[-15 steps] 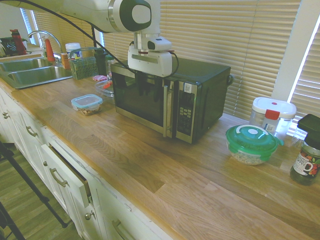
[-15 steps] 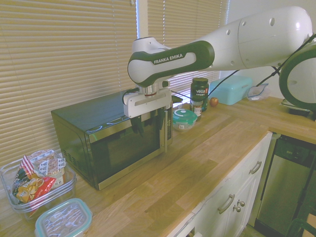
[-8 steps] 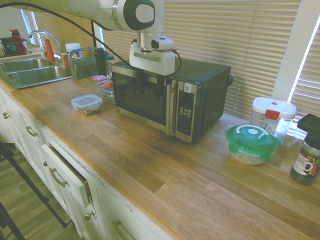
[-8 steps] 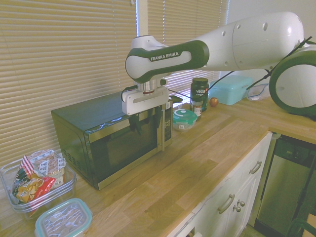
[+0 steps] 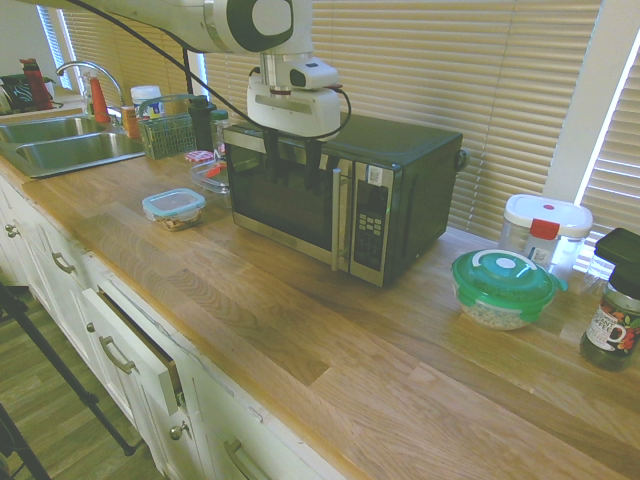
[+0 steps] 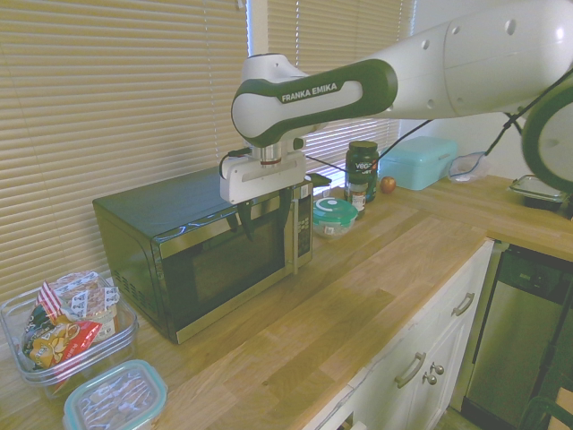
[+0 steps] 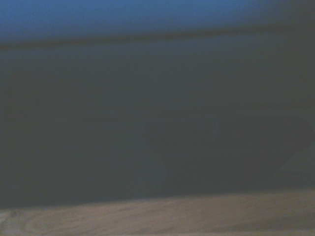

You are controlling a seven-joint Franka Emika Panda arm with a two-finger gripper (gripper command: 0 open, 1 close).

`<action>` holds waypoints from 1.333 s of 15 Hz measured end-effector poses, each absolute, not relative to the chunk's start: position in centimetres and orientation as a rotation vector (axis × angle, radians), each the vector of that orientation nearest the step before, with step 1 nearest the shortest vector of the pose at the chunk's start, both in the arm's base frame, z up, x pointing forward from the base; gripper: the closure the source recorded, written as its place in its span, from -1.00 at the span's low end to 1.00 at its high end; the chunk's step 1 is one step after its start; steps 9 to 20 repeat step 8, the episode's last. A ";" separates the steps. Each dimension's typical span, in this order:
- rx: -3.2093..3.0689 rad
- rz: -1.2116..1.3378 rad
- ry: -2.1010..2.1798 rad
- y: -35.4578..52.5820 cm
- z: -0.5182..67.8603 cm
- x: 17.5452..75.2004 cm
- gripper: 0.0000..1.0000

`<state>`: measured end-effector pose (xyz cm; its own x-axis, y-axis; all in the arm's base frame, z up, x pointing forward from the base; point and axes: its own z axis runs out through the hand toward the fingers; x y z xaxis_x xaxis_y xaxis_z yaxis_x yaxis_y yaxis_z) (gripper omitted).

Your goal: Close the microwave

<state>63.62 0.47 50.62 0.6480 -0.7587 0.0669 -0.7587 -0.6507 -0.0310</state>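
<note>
The black microwave (image 5: 400, 185) with steel front trim stands at the back of the wooden counter, also seen in the second exterior view (image 6: 170, 224). Its dark glass door (image 5: 280, 200) lies flush with the front, with the vertical silver handle (image 5: 336, 222) beside the button panel (image 5: 370, 228). My gripper (image 5: 292, 160) hangs open just in front of the door, fingers pointing down, nothing between them (image 6: 266, 215). The wrist view is filled by blurred dark door glass (image 7: 147, 108) above a strip of counter.
A blue-lidded container (image 5: 173, 206) lies left of the microwave, with a dish basket (image 5: 168, 135) and sink (image 5: 60, 145) beyond. A green-lidded bowl (image 5: 503, 287), white canister (image 5: 545, 228) and dark jar (image 5: 615, 320) stand to its right. A snack tub (image 6: 63, 331) sits nearby.
The door went from slightly ajar to flush with the front. My gripper moved back toward the microwave with it and rose a little.
</note>
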 end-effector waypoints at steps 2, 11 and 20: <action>-2.855 -0.105 1.317 0.2 50.0 61.3 -1.00; -2.859 -0.150 1.303 -0.5 46.5 54.1 -1.00; -2.859 -0.150 1.303 -0.5 46.5 54.1 -1.00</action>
